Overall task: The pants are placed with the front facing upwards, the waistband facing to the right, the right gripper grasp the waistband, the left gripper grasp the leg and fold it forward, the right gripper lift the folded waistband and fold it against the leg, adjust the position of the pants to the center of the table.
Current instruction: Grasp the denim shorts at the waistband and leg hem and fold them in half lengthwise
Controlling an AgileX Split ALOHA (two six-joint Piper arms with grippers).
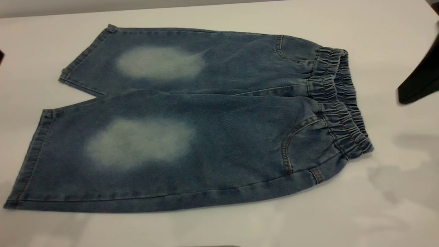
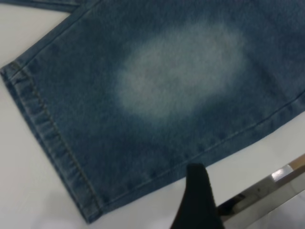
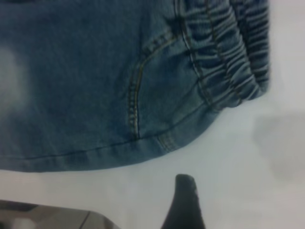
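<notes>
Pants (image 1: 192, 120) lie flat on the table (image 1: 394, 212), front up, both pale knee patches showing; waistband (image 1: 339, 99) at the right, leg hems at the left; no fold started, nothing held

Right gripper (image 1: 420, 82) is a dark shape at the right edge of the exterior view, off the cloth and apart from the waistband; its wrist view shows one black fingertip (image 3: 186, 200) above bare table, just off the near waistband corner; only one finger visible, so spread or pressed together: cannot tell

Left gripper (image 2: 198, 200) hangs over the near left leg close to its hem (image 2: 52, 138); one dark fingertip shows at the near edge of the denim; well above the cloth, not touching; state of the claw: cannot tell

Judged risks for the first grasps:
- waistband is gathered elastic in two layers; a shallow pinch may take only the top layer, so the back stays down and the fold comes out skewed
- right fingertip sits off the fabric; closing there catches nothing, or scrapes the table
- left grasp at the hem's outer corner alone may lift one leg only; far leg drags and bunches at the crotch
- denim slides on the smooth top; uneven pull by the two arms may turn the pants or carry them toward the near table edge
</notes>
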